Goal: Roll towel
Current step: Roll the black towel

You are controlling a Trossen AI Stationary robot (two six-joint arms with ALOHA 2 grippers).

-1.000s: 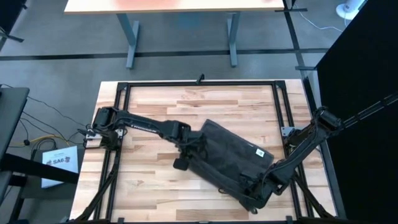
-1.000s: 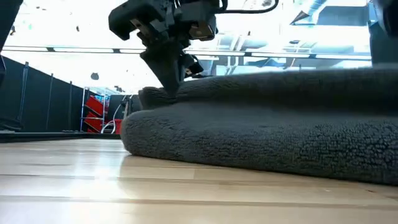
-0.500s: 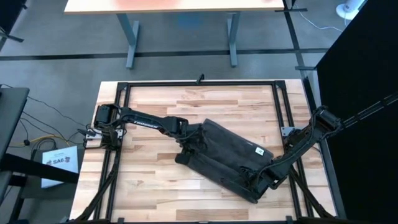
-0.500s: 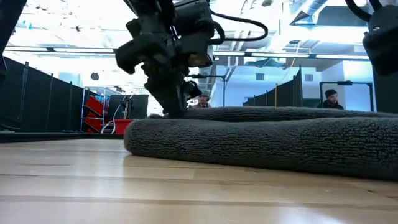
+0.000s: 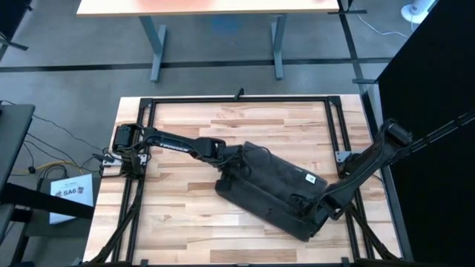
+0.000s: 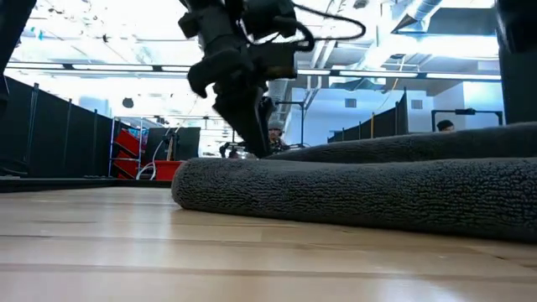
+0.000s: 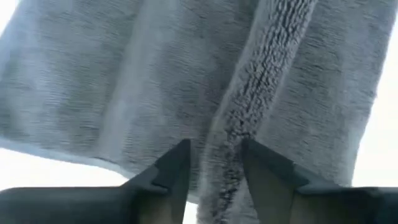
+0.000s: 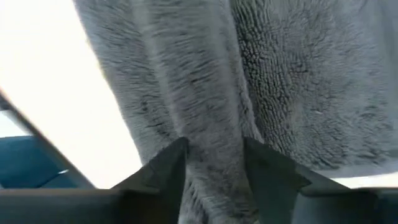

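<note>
The dark grey towel [image 5: 278,185] lies slantwise on the wooden table's right half. Its near-left long side is rolled into a thick ridge [image 6: 352,184], and the rest lies flat behind that. A small white tag [image 5: 311,178] shows near its far right edge. My left gripper [image 5: 236,169] points down onto the roll's left end, fingers apart. My right gripper [image 5: 315,215] points down onto the roll's right end, fingers also apart. In each wrist view a raised fold of cloth runs up between the two fingers. My left gripper [image 7: 216,168] comes from above with its parted fingers either side of a raised fold of terry [image 7: 227,124] at the roll's left end; whether the fingers [image 7: 174,168] touch it, I cannot tell. My right gripper [image 8: 216,168] likewise straddles a fold [image 8: 211,124] at the roll's right end; the cloth fills the gap, and whether it is pinched, I cannot tell. The towel rests on the table.
Black frame rails [image 5: 237,99] run around the tabletop. Bare wood [image 5: 171,215] lies to the left of the towel and toward the near edge. A desk [image 5: 215,7] stands beyond the far edge. A person [image 6: 445,126] shows far off in the room.
Both grippers have gone toward the table's far edge and down, carrying the towel's lifted edge over. The raised layer that stood high a second ago now lies low on the rest of the towel, and the roll along the near-left side is thicker.
</note>
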